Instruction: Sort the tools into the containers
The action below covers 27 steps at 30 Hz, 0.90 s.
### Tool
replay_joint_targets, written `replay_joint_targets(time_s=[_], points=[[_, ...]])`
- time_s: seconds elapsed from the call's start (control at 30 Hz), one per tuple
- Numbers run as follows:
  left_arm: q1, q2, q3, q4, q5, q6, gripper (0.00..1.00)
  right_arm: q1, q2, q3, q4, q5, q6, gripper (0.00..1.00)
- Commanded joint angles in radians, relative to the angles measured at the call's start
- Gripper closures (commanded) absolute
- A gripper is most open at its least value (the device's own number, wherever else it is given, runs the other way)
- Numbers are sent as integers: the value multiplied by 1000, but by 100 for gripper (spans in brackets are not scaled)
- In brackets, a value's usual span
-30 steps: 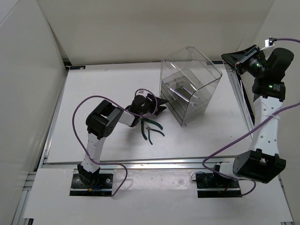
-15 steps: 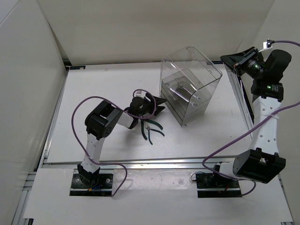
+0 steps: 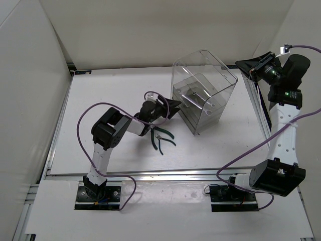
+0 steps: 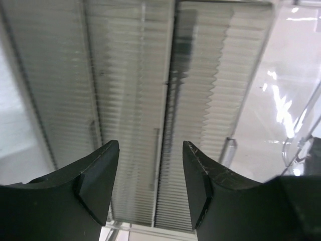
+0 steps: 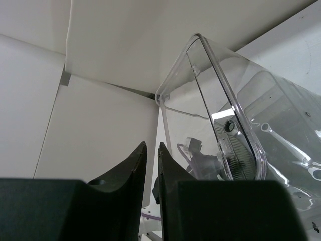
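Two arms rise from the bottom edge of the overhead frame, bolted at the near side of the white table [image 3: 100, 95]. Just above frame centre-bottom, the dark-green-handled pliers [image 3: 161, 138] lie flat on the table with handles splayed, close under the left arm's wrist and apart from its fingers. Further in, the left gripper [image 3: 173, 106] hovers near the centre of the frame, pointed at the left wall of the clear bin [image 3: 186, 70]; its wrist view shows both dark fingers [image 4: 98, 181] spread well apart with nothing between them, only the bin's ribbed plastic beyond. The bin stands right of centre, toward the far side of the table, and clear plastic posts stand on its stepped inner shelves. Farthest back, in the upper right, the right gripper [image 3: 241, 62] hangs above and beside the bin's right rim, its fingers [image 5: 128, 165] drawn almost together with a thin slit between, holding nothing.
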Motion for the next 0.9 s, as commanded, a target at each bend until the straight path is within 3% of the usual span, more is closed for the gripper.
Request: replay_joint_targets(time_s=[0.0, 0.17, 0.43, 0.6, 0.87], points=[[-12, -16, 53, 27, -4, 15, 36, -2, -31, -1, 49, -18, -2, 82], [-27, 26, 100, 25, -4, 6, 46, -1, -22, -2, 55, -25, 4, 82], [-49, 57, 123, 16, -10, -14, 52, -1, -19, -11, 71, -37, 16, 81], [-59, 76, 125, 33, -16, -38, 64, -2, -25, -21, 83, -41, 23, 82], [-62, 97, 143, 33, -28, -51, 65, -2, -25, -36, 101, -52, 40, 81]])
